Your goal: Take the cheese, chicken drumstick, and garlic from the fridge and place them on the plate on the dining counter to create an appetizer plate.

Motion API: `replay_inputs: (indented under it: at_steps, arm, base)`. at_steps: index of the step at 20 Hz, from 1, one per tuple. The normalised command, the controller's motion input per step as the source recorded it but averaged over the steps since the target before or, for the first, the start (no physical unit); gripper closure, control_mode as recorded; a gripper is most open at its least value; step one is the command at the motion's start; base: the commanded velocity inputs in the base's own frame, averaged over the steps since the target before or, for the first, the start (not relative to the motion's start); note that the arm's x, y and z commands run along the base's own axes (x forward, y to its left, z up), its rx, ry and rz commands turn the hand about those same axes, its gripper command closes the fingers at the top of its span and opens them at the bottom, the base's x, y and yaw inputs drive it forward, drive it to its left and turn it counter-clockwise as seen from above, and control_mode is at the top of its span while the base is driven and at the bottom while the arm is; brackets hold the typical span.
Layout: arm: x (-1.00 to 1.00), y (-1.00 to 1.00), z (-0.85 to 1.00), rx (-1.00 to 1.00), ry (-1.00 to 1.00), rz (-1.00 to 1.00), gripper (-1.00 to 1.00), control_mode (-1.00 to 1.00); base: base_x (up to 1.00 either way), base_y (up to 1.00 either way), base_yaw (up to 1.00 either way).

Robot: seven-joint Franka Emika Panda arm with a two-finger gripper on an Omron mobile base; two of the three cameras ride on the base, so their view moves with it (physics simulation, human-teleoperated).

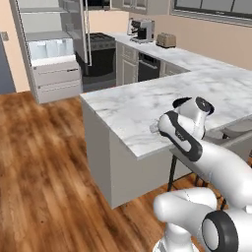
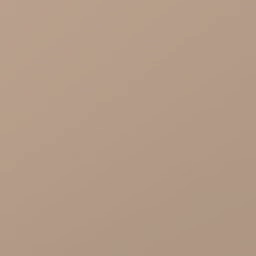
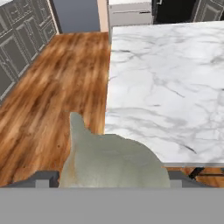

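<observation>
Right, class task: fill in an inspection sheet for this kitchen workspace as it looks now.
Surface: white, grey-veined marble dining counter.
Job's things: whitish-cream garlic bulb between the claw's tips; tall grey fridge, open.
Clutter: silver-and-black coffee machine, beige toaster on the far marble counter.
Grippers: claw apparently closed on the garlic bulb.
Cables: nothing seen.
Surroundings: brown wooden floor, black oven.
</observation>
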Motion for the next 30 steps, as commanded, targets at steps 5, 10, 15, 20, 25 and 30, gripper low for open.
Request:
replay_inputs:
  at_steps: [5, 10, 15, 20, 25, 30]
  arm:
    - [0.00, 0.00, 0.00, 0.00, 0.00, 0.00, 1.00, 1.00]
    - [0.00, 0.00, 0.00, 0.00, 0.00, 0.00, 1.00, 1.00]
    - [0.00, 0.00, 0.00, 0.00, 0.00, 0.00, 1.00, 1.00]
    - [0.00, 0.00, 0.00, 0.00, 0.00, 0.00, 1.00, 1.00]
    - [0.55, -0.06, -0.22, 0.00, 0.02, -0.13, 1.00, -1.00]
    - [0.25, -0.26, -0.51, -0.03, 0.04, -0.22, 1.00, -1.00]
  base:
    - [0.33, -0.96, 0.00]
    - [0.39, -0.96, 0.00]
    - [0.70, -0.58, -0.01]
    - [0.94, -0.03, -0.07]
    - [0.20, 0.00, -0.03]
    - [0.00, 0.00, 0.00]
